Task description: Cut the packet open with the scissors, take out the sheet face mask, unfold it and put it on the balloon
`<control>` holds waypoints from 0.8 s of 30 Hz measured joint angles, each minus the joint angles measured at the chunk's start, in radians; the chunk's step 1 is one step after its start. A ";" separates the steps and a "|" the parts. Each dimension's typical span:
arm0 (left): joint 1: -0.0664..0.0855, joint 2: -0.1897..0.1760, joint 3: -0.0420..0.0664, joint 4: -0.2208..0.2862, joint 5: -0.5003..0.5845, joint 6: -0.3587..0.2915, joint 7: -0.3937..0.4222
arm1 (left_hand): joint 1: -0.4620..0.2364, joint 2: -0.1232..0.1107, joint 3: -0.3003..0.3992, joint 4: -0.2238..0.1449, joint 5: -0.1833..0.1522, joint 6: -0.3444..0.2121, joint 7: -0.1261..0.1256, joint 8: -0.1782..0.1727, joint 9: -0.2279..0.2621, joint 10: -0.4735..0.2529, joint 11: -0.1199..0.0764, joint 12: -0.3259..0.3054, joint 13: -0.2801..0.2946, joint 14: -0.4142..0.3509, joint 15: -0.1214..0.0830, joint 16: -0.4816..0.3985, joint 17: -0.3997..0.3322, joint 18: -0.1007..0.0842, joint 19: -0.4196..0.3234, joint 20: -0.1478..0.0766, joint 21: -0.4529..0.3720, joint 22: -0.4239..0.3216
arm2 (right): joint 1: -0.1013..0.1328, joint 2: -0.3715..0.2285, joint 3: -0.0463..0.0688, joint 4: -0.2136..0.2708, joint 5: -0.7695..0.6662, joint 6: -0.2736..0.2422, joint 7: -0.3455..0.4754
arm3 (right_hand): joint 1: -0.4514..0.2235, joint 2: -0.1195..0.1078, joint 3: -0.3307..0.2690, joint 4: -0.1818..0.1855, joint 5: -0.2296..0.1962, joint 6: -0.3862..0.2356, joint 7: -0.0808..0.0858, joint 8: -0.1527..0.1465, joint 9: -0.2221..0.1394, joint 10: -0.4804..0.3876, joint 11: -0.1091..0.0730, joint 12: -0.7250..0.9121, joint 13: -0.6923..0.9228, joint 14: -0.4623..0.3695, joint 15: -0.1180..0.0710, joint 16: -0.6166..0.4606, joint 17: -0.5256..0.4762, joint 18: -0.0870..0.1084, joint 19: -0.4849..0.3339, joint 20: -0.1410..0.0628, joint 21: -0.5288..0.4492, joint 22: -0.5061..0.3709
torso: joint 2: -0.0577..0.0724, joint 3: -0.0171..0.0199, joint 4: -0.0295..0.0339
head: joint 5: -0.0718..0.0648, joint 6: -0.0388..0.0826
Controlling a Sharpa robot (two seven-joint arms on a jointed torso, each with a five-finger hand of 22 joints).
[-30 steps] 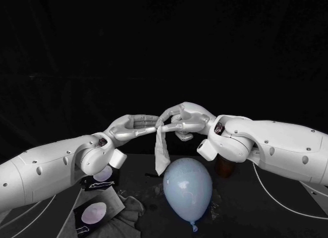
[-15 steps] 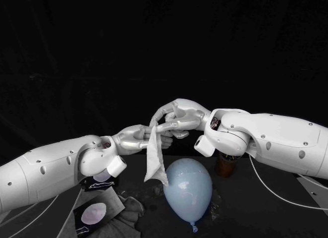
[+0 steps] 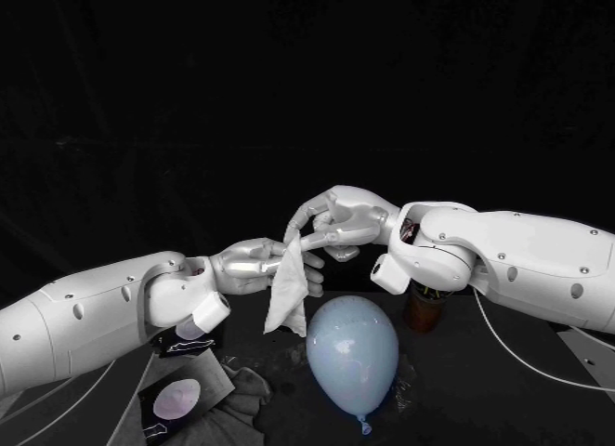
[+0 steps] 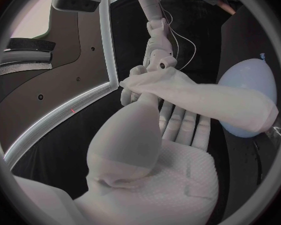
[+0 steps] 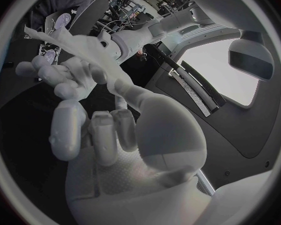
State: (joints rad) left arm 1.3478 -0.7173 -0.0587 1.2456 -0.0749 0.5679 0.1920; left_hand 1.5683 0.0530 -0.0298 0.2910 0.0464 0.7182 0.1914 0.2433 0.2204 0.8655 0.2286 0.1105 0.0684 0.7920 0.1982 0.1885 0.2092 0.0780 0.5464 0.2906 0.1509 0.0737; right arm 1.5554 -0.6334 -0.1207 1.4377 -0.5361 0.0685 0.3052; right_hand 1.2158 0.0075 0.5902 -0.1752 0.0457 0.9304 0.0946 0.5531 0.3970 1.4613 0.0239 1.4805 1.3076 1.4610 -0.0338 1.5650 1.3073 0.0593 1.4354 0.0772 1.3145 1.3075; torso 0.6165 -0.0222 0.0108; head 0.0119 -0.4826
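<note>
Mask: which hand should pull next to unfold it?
Probably left. The left hand is part open at the mask's side, with room outward; the right hand pinches its top, a good anchor.

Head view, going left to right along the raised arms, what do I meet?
Left arm → left robot hand → sheet face mask → right robot hand → right arm.

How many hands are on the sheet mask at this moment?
1. The left hand is part open beside the hanging sheet mask; the right hand pinches its top edge.
</note>
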 measured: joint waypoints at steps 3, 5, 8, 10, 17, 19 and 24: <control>0.000 0.003 0.000 -0.005 0.020 0.007 -0.011 | -0.011 0.026 0.019 0.000 0.000 0.000 0.000 0.000 -0.003 0.002 -0.002 -0.004 -0.002 0.004 -0.004 0.000 0.001 0.007 0.008 -0.001 0.000 0.000 | 0.000 -0.013 0.001 0.020 0.000 0.004 -0.001 | 0.000 0.000 0.000 0.000 0.000 0.000 0.000 0.000 0.001 0.000 0.000 0.000 0.000 0.000 0.000 0.002 0.000 0.000 0.000 0.000 0.000 0.000 | 0.000 0.0002 0.0000 | 0.000 0.000; 0.000 0.006 0.000 -0.008 0.031 0.008 -0.018 | -0.016 0.049 0.041 -0.001 0.000 0.000 0.000 0.000 -0.006 0.003 -0.003 -0.011 -0.003 0.005 -0.005 0.000 0.001 0.007 0.004 0.002 -0.001 -0.004 | 0.000 -0.019 0.002 0.030 0.002 0.006 -0.001 | 0.000 0.000 0.000 0.000 0.000 0.000 0.000 0.000 0.001 0.000 0.000 0.000 0.000 0.000 0.000 0.002 0.000 0.000 -0.004 -0.004 0.000 0.000 | 0.000 0.0005 0.0000 | 0.001 0.001; 0.000 0.010 -0.001 -0.016 0.046 0.001 -0.027 | -0.002 0.069 0.082 -0.004 0.000 0.000 0.000 -0.003 -0.011 0.003 -0.003 -0.023 -0.003 0.004 -0.004 -0.007 0.000 0.007 -0.044 0.002 -0.020 -0.015 | 0.001 -0.021 0.003 0.038 0.006 0.008 -0.001 | 0.000 0.000 0.000 0.000 0.000 0.000 0.000 -0.001 0.001 0.000 0.000 0.000 0.000 0.000 0.000 0.002 0.000 0.000 -0.004 -0.004 -0.005 0.001 | -0.001 0.0007 0.0000 | 0.001 0.003; 0.000 0.014 -0.001 -0.026 0.057 -0.015 -0.032 | 0.002 0.072 0.123 -0.003 0.000 -0.013 -0.002 -0.012 -0.019 -0.004 0.004 -0.032 -0.003 -0.012 0.004 -0.021 -0.005 0.007 -0.082 0.002 -0.036 -0.022 | 0.001 -0.020 0.004 0.041 0.010 0.009 -0.001 | 0.000 0.000 0.000 0.000 0.000 0.000 0.000 -0.001 0.001 0.000 0.000 0.000 0.000 0.000 0.000 0.002 0.000 0.000 -0.004 -0.004 -0.009 0.001 | -0.001 0.0010 0.0000 | 0.000 0.004; 0.000 0.034 -0.003 -0.074 0.114 -0.115 -0.034 | -0.064 0.075 0.292 0.001 0.000 -0.022 -0.004 -0.024 -0.040 -0.013 0.013 -0.038 -0.003 -0.075 0.020 -0.061 -0.028 0.007 -0.165 0.003 -0.065 -0.029 | 0.002 -0.015 0.008 0.038 0.019 0.011 -0.001 | 0.000 0.000 0.000 0.000 0.000 -0.001 0.000 0.003 0.000 0.000 0.000 0.000 0.001 0.000 0.000 0.002 0.001 0.000 -0.007 0.000 -0.014 0.001 | -0.001 0.0006 0.0000 | -0.002 0.009; 0.000 0.036 -0.003 -0.080 0.128 -0.133 -0.032 | -0.095 0.069 0.326 0.001 0.000 -0.022 -0.004 -0.024 -0.042 -0.013 0.013 -0.038 -0.003 -0.084 0.022 -0.061 -0.033 0.004 -0.180 0.003 -0.072 -0.031 | 0.003 -0.015 0.008 0.035 0.020 0.011 -0.001 | 0.000 0.000 0.000 0.000 0.000 -0.001 0.001 0.003 0.001 0.000 0.000 0.000 0.001 0.000 0.000 0.002 0.001 0.000 -0.007 0.000 -0.014 0.001 | -0.001 -0.0001 0.0000 | -0.003 0.011; 0.000 0.038 -0.005 -0.085 0.165 -0.154 -0.026 | -0.336 0.051 0.299 0.006 0.000 0.044 0.003 0.010 -0.035 0.048 -0.007 -0.017 -0.001 -0.034 0.007 -0.049 -0.030 -0.010 -0.164 0.003 -0.073 -0.028 | 0.005 -0.008 0.009 0.022 0.023 0.012 -0.001 | 0.000 0.000 -0.003 0.003 0.000 -0.003 0.000 0.003 0.001 0.000 0.000 -0.001 0.001 0.000 0.000 0.002 0.001 0.000 -0.011 -0.003 -0.014 0.000 | 0.000 -0.0006 0.0006 | -0.003 0.011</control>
State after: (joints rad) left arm 1.3480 -0.6795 -0.0634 1.1603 0.0906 0.4141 0.1664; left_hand 1.2321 0.1038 0.2697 0.2969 0.0464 0.7623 0.1948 0.2529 0.1857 0.9132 0.2215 0.0932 0.0670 0.7577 0.2055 0.1393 0.1790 0.0682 0.3829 0.2932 0.0780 0.0452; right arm 1.5603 -0.6418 -0.1118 1.4594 -0.5127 0.0803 0.3042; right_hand 1.2159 0.0075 0.5872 -0.1726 0.0457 0.9271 0.0944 0.5560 0.3979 1.4609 0.0236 1.4799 1.3081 1.4610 -0.0337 1.5665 1.3081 0.0593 1.4246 0.0738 1.3009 1.3078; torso 0.6164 -0.0228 0.0114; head 0.0087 -0.4715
